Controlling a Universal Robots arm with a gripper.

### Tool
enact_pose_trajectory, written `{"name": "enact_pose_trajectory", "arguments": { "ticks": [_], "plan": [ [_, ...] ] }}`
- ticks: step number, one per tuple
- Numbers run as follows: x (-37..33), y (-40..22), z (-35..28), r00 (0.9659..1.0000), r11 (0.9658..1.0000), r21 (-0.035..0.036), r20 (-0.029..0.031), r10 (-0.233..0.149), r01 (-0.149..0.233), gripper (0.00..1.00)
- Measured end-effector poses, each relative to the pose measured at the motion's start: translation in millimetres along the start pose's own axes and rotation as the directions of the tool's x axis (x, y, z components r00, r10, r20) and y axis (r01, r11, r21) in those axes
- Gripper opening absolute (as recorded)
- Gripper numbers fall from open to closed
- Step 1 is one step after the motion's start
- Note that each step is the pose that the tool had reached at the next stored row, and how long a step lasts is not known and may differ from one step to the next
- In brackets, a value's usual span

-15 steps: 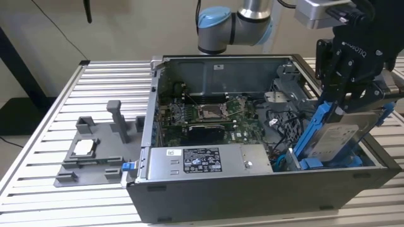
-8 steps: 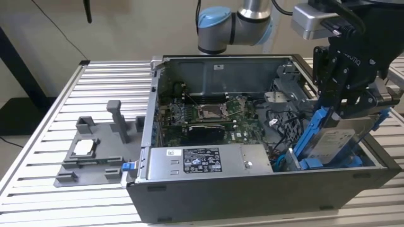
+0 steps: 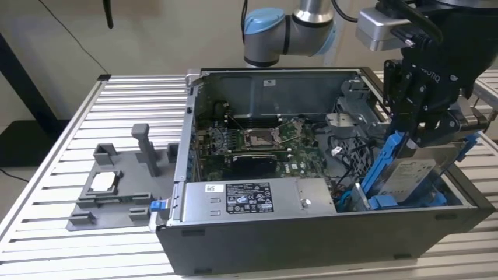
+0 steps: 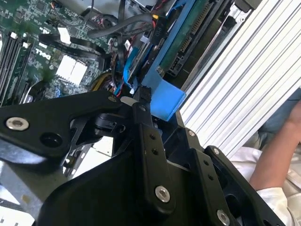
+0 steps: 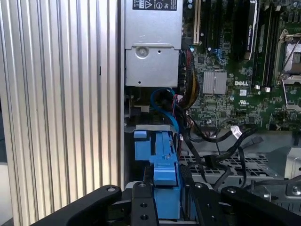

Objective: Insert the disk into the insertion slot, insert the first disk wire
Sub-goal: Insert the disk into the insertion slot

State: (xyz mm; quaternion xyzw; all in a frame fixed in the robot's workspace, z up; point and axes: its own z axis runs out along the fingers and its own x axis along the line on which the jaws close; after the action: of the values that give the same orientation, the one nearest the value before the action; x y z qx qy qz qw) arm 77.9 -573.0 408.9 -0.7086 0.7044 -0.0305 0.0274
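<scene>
In the exterior view my gripper (image 3: 426,125) is shut on the disk (image 3: 416,169). It is a silver drive in a bright blue carrier (image 3: 385,163). It stands tilted at the right end of the open computer case, and its lower end is down at the insertion slot (image 3: 424,201) with blue clips. In the first wrist view the blue carrier (image 5: 162,162) sits between my black fingers (image 5: 141,207). The second wrist view shows the carrier's end (image 4: 164,96) at my fingertips and the drive's connector edge (image 4: 188,42). A loose blue cable (image 5: 164,101) curls beside the bay; which one is the disk wire I cannot tell.
A silver power-supply box (image 3: 249,198) lies along the case's front, with the motherboard (image 3: 257,140) behind it. Black cables (image 5: 216,141) cross beside the bay. A grey fixture (image 3: 116,181) sits on the slatted table (image 3: 62,151). A person's arm (image 4: 282,141) is near the table edge.
</scene>
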Motion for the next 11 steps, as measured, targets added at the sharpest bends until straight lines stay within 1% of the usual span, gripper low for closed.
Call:
{"name": "enact_pose_trajectory", "arguments": {
  "ticks": [1,2,3,4,5,6,7,9,10,11],
  "plan": [
    [0.0,0.0,-0.3,1.0000,1.0000,-0.0010,-0.0004,0.000,0.000,0.32],
    [0.0,-0.1,-1.8,1.0000,1.0000,-0.0034,0.0005,0.000,0.000,0.32],
    [0.5,-0.2,-3.8,1.0000,1.0000,-0.0059,0.0023,0.000,0.000,0.32],
    [1.4,-0.1,-5.6,1.0000,1.0000,-0.0071,0.0061,0.001,-0.001,0.32],
    [1.9,-0.2,-8.3,1.0000,1.0000,-0.0076,0.0078,0.001,-0.001,0.32],
    [2.6,-0.6,-11.7,1.0000,1.0000,-0.0074,0.0082,0.001,-0.001,0.32],
    [2.9,-1.2,-17.0,1.0000,1.0000,-0.0074,0.0064,0.001,-0.001,0.32],
    [3.3,-1.9,-25.8,1.0000,1.0000,-0.0074,0.0060,0.001,-0.001,0.32],
    [3.2,-1.7,-26.3,1.0000,1.0000,-0.0071,0.0059,0.001,0.000,0.32],
    [3.1,0.2,-26.0,1.0000,1.0000,-0.0002,0.0055,0.000,0.000,0.32]
  ]
}}
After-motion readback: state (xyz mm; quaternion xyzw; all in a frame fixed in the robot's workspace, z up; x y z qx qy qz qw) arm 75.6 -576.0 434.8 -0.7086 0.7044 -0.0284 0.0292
